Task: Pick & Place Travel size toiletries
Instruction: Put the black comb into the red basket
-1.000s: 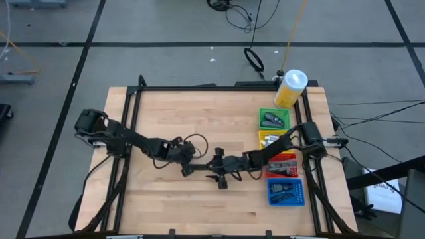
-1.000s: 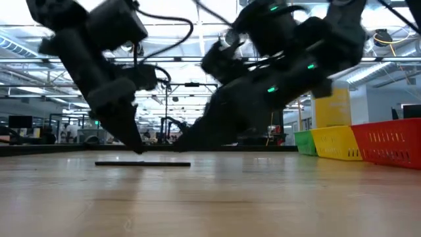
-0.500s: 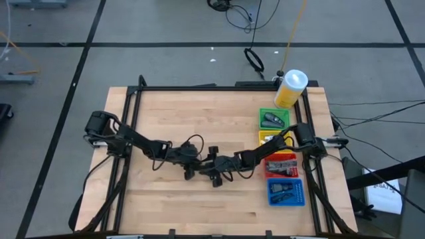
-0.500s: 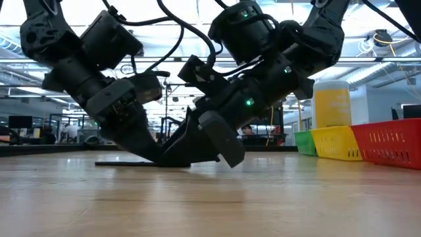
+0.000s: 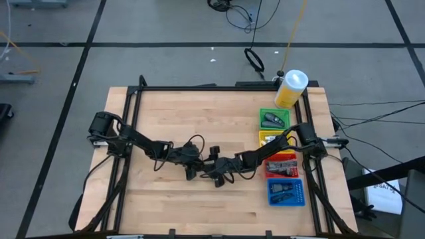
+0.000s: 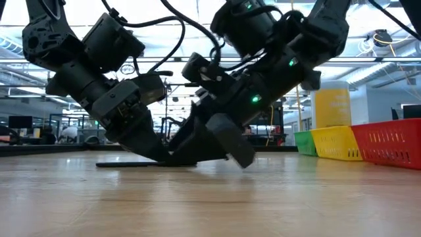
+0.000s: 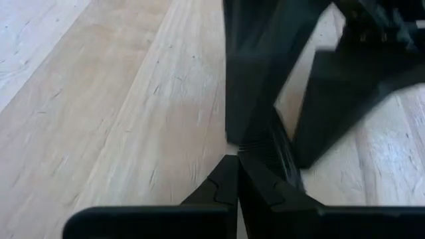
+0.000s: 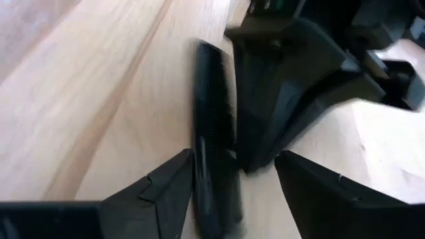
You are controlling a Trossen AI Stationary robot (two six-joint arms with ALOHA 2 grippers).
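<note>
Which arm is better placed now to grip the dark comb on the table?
Probably the right: its open claw straddles the dark comb. The left claw is shut, its tips at the comb's end.

We see a pale, wood-grained worktop [image 5: 199, 113]. Beside the yellow, white-capped bottle [image 5: 290, 89] sit a green tray [image 5: 263, 114], then yellow [image 5: 262, 136], red [image 5: 292, 171] and blue [image 5: 299, 197] ones. Both grippers, left [image 5: 192, 170] and right [image 5: 214, 172], are black, as is the oblong toiletry [image 8: 212, 139].

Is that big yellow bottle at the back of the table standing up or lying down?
Standing up. The high view looks straight down onto the round white cap of the yellow bottle, and the low view shows it upright behind the green tray.
</note>
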